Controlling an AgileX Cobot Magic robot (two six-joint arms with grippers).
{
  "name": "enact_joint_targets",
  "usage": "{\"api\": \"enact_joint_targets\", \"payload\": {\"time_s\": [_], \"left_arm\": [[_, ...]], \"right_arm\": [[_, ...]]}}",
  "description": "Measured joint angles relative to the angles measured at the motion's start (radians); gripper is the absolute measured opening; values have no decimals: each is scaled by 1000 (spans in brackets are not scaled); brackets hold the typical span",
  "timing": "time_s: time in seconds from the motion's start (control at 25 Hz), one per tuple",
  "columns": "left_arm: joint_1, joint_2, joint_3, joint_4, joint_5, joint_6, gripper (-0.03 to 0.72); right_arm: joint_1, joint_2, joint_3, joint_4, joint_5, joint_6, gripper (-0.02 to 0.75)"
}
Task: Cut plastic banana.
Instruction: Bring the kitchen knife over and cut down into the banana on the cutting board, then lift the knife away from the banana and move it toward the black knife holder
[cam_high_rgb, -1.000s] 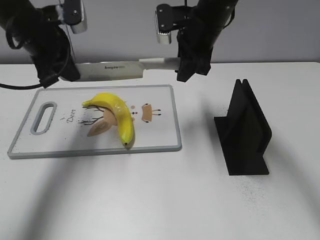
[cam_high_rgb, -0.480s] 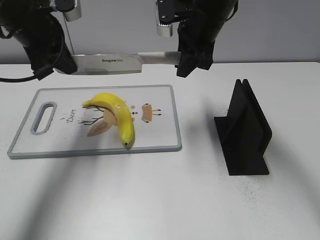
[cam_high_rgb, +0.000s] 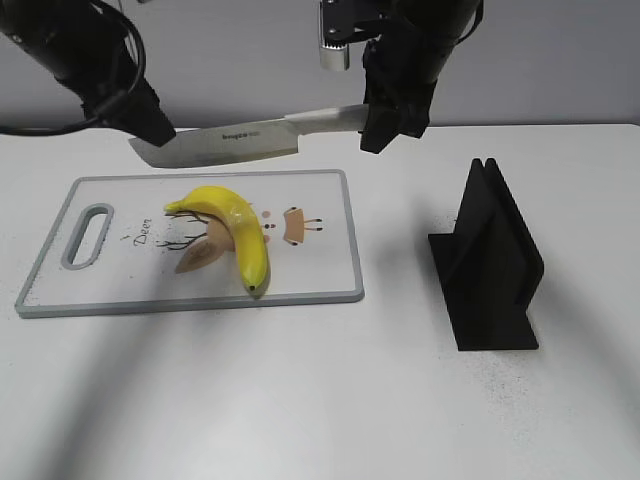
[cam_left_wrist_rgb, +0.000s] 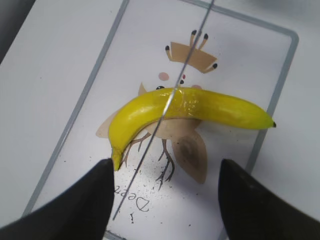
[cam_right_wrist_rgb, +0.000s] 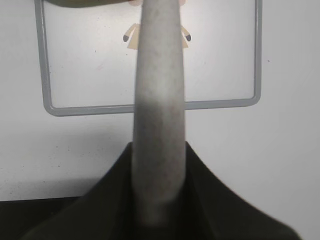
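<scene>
Exterior camera stands in front of the table, raised, looking down at a slant at the cutting board (cam_high_rgb: 200, 240) from moderate range. Left wrist camera looks steeply down on the same board (cam_left_wrist_rgb: 150, 60), close. Right wrist camera looks down along the knife handle (cam_right_wrist_rgb: 159, 125) at the board's end (cam_right_wrist_rgb: 150, 75).

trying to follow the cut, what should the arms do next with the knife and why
Probably lift the knife higher with the right arm while the left gripper moves off the blade. It hangs above the banana, held by the right gripper at the handle, and the left wrist view shows its edge crossing the uncut banana's middle.
</scene>
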Motion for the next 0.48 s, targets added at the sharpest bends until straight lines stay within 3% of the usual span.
{"api": "enact_joint_targets", "payload": {"time_s": [0.12, 0.24, 0.48], "left_arm": [[0, -1, -58, 51, 10, -204, 632], [0, -7, -130, 206, 36, -498, 623], [5, -12, -231, 494, 196, -901, 604]], "right_arm": [[0, -5, 0, -17, 0, 36, 191], [0, -26, 0, -64, 0, 134, 191], [0, -97, 0, -103, 1, 410, 191]]}}
